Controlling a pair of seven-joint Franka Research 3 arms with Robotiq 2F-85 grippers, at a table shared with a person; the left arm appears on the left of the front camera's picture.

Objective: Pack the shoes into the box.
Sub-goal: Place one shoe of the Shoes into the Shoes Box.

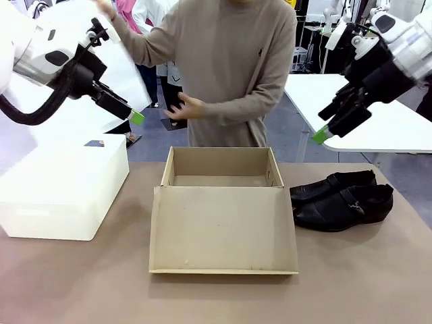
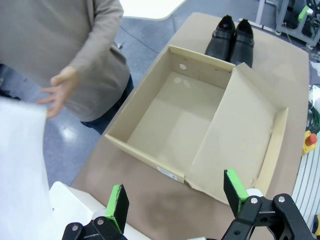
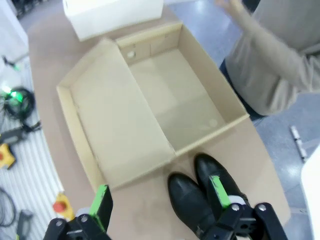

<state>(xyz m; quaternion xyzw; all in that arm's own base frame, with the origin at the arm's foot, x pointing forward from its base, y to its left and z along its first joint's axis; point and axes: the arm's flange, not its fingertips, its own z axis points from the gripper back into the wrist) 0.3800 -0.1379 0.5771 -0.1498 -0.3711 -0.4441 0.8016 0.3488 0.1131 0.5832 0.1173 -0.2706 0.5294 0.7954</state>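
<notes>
The tan cardboard box [image 1: 221, 177] stands open mid-table, its flap lid [image 1: 223, 231] lying flat toward me; the inside [image 2: 175, 115] holds nothing. Two black shoes [image 1: 341, 198] lie side by side on the table right of the box, also in the left wrist view [image 2: 231, 39] and right wrist view [image 3: 200, 192]. My left gripper [image 1: 138, 116] hangs open, high above the table's left. My right gripper [image 1: 320, 136] hangs open, high over the shoes. Both hold nothing. The person behind the box lifts a white tissue sheet [image 2: 22, 165].
A white rounded plastic box [image 1: 64, 187] sits on the table at the left, close to the cardboard box. The person [image 1: 223, 67] stands at the far edge, one hand [image 1: 185, 106] out front. Bare brown tabletop [image 1: 364, 277] lies before the shoes.
</notes>
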